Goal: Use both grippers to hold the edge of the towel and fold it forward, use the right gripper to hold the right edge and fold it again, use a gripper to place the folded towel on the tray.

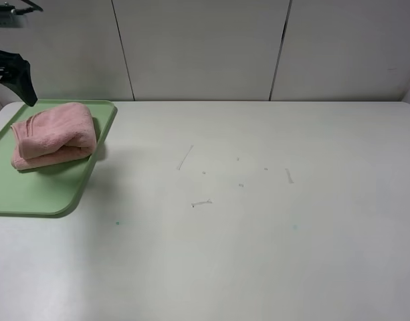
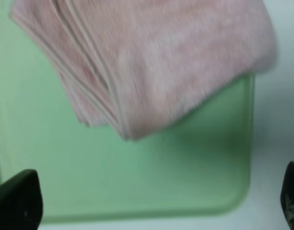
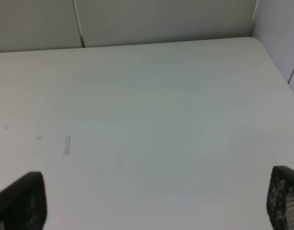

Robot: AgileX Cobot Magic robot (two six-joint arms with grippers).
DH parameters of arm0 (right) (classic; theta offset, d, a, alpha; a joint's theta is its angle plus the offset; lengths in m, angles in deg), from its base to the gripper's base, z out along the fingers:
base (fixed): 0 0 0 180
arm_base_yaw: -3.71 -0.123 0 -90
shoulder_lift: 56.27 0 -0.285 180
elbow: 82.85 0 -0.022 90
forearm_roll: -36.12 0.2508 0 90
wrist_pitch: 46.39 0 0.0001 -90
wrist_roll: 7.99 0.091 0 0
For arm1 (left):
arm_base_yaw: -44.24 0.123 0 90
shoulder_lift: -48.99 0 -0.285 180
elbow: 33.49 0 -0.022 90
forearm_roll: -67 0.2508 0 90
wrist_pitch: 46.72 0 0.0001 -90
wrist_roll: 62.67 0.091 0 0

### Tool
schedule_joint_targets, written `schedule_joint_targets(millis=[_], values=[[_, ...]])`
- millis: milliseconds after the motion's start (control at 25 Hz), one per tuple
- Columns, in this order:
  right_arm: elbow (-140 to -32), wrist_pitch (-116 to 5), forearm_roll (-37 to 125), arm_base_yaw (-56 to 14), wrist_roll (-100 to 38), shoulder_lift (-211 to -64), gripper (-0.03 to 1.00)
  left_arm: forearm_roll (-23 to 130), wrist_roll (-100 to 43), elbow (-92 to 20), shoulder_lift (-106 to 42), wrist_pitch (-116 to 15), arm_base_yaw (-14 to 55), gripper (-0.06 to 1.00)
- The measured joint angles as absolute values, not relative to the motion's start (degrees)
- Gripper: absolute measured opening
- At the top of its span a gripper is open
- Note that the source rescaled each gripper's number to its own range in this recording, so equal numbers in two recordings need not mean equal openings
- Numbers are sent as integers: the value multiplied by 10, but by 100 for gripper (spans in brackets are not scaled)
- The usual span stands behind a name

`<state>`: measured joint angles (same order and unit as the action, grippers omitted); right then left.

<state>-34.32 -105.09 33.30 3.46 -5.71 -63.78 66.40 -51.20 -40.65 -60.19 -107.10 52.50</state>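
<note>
The pink towel [image 1: 54,134] lies folded in a thick bundle on the far part of the green tray [image 1: 37,194] at the table's left side. It fills the upper part of the left wrist view [image 2: 151,62], lying on the tray [image 2: 185,167]. My left gripper [image 1: 17,77] hangs above the tray's far left corner, clear of the towel. In the left wrist view the left gripper [image 2: 151,203] is open and empty, with its fingertips [image 2: 17,201] spread wide. My right gripper [image 3: 151,201] is open and empty over bare table. It is out of the exterior high view.
The white table [image 1: 258,234] carries a few small scuffs and tape marks [image 1: 201,202] near its middle. Grey wall panels [image 1: 205,47] stand right behind the table's far edge. A side wall [image 3: 281,43] bounds the table's right end.
</note>
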Motion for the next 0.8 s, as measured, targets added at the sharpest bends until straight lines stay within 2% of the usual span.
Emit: schedule_joint_targets(millis=[200,800], values=[[-343,-1051,333,35,-57,-638,100,662,-512,-383,-556,-1096,525,100],[-343,-1051,333,35,-57,-638,100,661,-504,-218,-339,-1121,525,100]])
